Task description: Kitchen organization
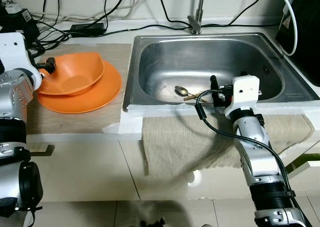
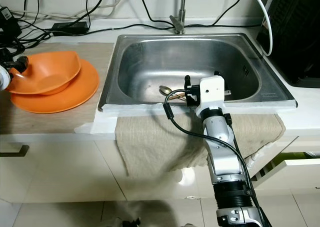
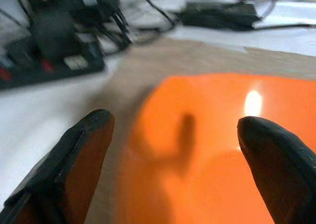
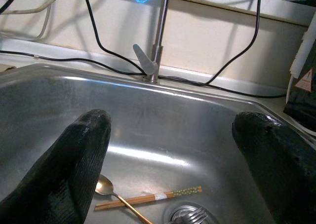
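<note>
My right gripper (image 4: 173,169) is over the near edge of the sink (image 1: 150,57), fingers (image 4: 74,169) spread wide, nothing between them. It points toward the far wall and the tap (image 4: 155,46).

In the basin below it: a spoon (image 1: 181,91), a pair of chopsticks (image 4: 148,198) and the tines of a fork (image 4: 190,216) by the drain. Spoon is gold-coloured, bowl end to the left, handle running toward the near right. Chopsticks are light wood with a patterned band at one end, lying left-right across the sink floor and crossing the spoon handle. Fork is mostly cut off, can't tell its direction.

A beige cloth (image 1: 180,142) hangs over the counter edge under my right arm.

My left gripper (image 3: 173,160) is at the left, at the rim of the bowl (image 1: 75,74), fingers apart. One finger (image 3: 74,160) looks outside the rim and the other over the bowl's inside; can't tell if either touches. Bowl is orange, tilted, sitting in an orange plate (image 1: 100,94) on the wooden counter left of the sink. Nothing visible inside the bowl.

Black cables (image 1: 85,29) and a power adapter run along the far counter.
</note>
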